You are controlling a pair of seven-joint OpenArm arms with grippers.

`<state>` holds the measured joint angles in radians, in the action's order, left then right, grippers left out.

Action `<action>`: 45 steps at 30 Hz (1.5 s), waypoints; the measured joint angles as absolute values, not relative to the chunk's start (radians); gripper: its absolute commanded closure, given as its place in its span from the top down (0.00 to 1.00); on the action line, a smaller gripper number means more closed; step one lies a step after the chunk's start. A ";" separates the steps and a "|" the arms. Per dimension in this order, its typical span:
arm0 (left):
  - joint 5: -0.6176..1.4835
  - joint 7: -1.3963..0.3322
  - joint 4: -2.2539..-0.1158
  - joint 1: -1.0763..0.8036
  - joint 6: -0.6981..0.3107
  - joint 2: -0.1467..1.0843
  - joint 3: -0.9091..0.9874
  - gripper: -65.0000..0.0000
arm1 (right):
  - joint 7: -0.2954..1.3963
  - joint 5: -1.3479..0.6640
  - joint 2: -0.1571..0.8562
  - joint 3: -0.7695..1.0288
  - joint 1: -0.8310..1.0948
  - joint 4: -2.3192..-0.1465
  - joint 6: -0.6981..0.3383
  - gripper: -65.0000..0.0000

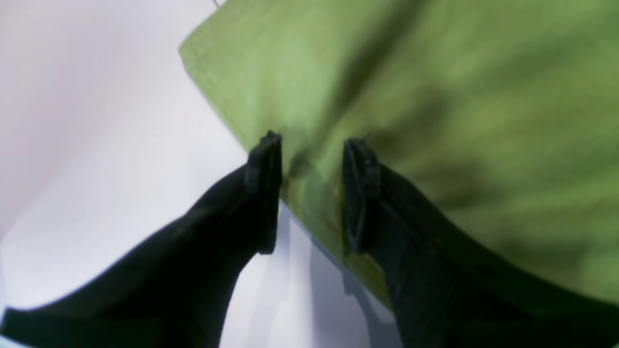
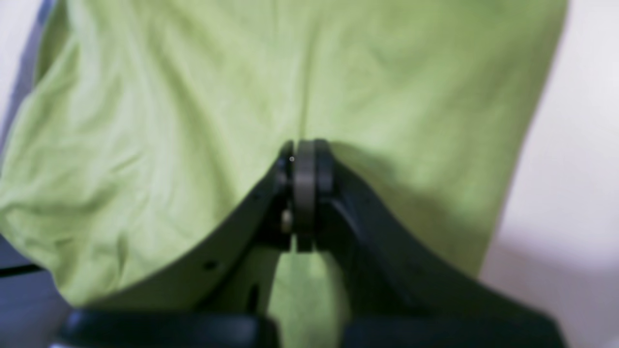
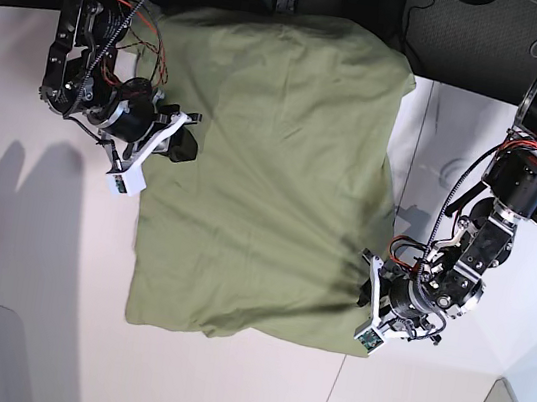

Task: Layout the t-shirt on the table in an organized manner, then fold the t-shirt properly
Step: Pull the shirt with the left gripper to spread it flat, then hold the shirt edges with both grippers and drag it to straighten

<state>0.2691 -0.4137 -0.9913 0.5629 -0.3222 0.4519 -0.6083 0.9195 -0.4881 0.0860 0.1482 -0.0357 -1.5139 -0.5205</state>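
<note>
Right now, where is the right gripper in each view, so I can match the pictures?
Left wrist: not in it; only the left gripper, jaws apart at the shirt's edge.
Right wrist: the right gripper sits at centre, jaws shut, cloth all around.
Base: right gripper at upper left, on the shirt's left edge.
Shared landmark: the green shirt on the white table.
</note>
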 measured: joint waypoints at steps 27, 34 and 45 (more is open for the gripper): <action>0.346 -0.257 -0.865 0.402 -0.343 0.521 -0.587 0.34 | 0.713 -0.288 0.096 0.146 -0.430 -1.033 -0.485 0.00; 0.376 -0.245 -0.879 0.366 -0.340 0.530 -0.579 0.34 | 0.740 -0.271 0.100 0.146 -0.477 -1.031 -0.478 0.00; 0.326 -0.513 -1.213 0.296 -0.329 0.680 -0.593 0.34 | 1.003 -0.437 0.119 0.149 -0.141 -1.603 -0.492 0.00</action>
